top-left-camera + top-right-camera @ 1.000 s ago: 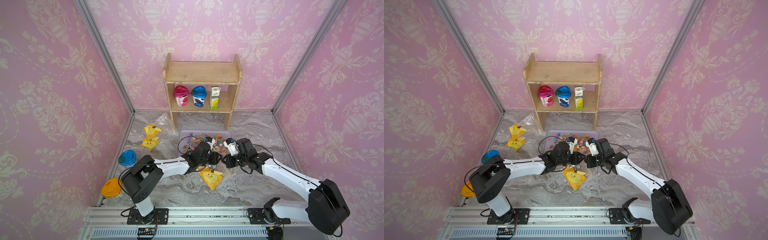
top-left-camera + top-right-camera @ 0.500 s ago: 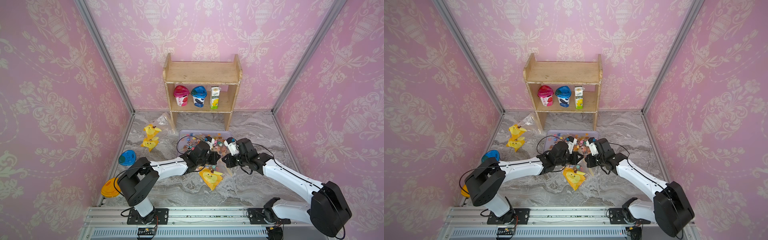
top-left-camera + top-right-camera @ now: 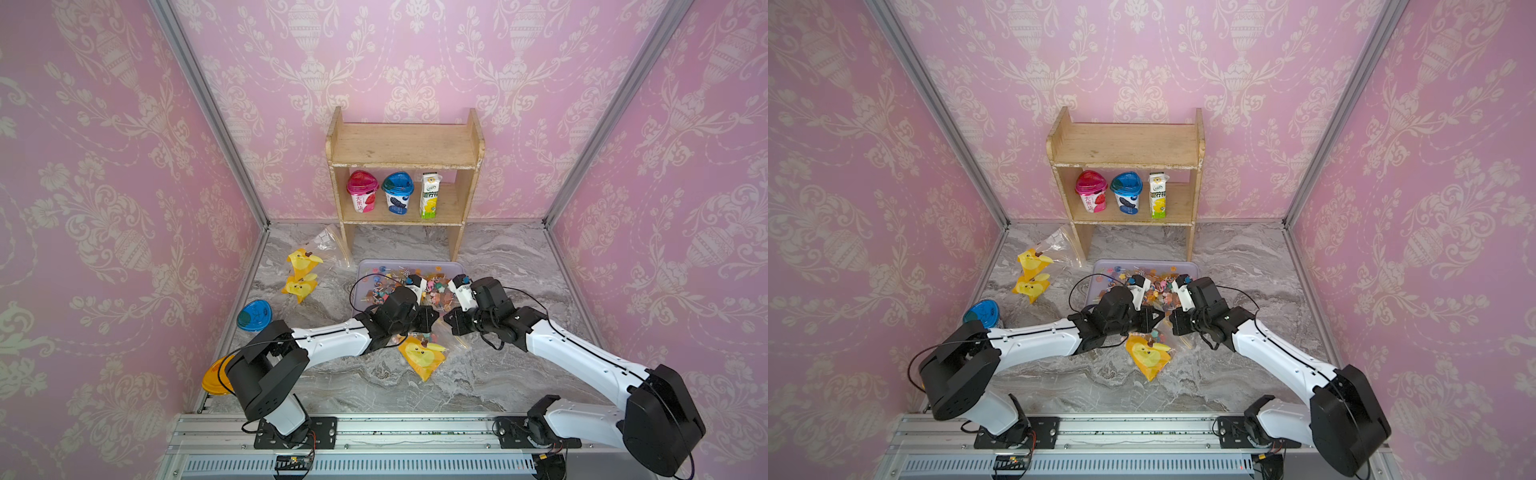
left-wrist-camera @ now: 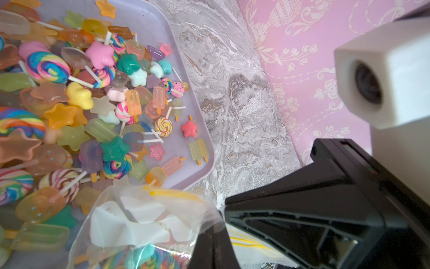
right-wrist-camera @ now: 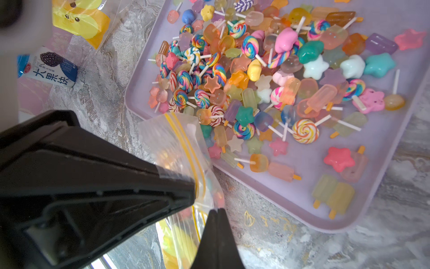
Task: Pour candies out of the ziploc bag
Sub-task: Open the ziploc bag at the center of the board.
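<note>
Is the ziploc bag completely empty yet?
No, the left wrist view shows colourful candies inside the clear ziploc bag.

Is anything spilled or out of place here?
Nothing spilled that I can see: the candies lie heaped inside the lilac tray, none visibly on the marble table. Yellow chick packets lie scattered loose, two near the left wall, one between the arms.
</note>
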You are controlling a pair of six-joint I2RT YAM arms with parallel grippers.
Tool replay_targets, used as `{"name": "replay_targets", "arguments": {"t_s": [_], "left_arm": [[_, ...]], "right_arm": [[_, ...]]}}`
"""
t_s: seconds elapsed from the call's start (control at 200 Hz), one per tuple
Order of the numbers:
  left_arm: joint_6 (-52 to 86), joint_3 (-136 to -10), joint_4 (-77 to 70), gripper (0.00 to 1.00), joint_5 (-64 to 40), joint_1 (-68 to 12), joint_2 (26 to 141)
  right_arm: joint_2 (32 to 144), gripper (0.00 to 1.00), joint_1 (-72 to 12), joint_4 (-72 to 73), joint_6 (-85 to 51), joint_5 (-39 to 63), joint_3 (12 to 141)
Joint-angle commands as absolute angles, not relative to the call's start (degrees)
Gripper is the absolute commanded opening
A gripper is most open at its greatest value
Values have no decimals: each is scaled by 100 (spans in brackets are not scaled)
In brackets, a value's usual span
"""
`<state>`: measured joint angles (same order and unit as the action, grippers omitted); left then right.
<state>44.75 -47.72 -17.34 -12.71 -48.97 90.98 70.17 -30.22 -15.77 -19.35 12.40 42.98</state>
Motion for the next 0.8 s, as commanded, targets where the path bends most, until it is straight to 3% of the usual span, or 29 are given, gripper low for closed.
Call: {"name": "replay_targets", "arguments": {"t_s": [0.0,0.445,0.796], "left_arm": [[4561,-4503,-1257,0,-1213,-4939,8895],[4752,-4236,-1782,0,-1208,-5012,8768],[3882,-4788,1048,0,-832,-5002,7569]], "right_arm": [[6933,0,-2856,-1666,-2089,247,4403],[6891,0,-2831,-1633,-2215,211,4310],[6388,0,-2798,-2114,-1925,-506,4509]]}}
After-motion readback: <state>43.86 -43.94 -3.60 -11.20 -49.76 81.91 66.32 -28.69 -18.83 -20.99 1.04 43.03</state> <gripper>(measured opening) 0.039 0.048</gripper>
